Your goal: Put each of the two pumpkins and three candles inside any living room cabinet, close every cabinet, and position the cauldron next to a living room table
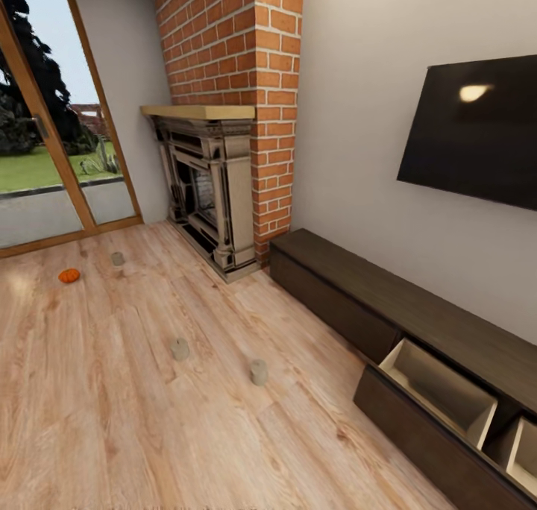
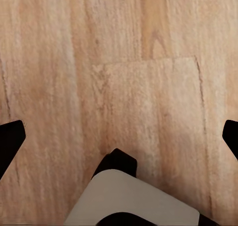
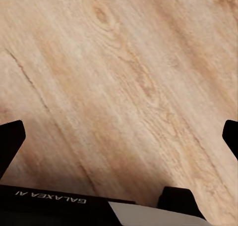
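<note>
Both pincers (image 2: 119, 137) (image 3: 119, 137) spread wide over grainy plank floor (image 1: 149, 420); squat candles (image 1: 258, 372) stand beyond.

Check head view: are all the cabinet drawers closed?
No. The cabinet has a drawer pulled out at its near end, its pale inside showing, while three candles stand on the floor.
</note>
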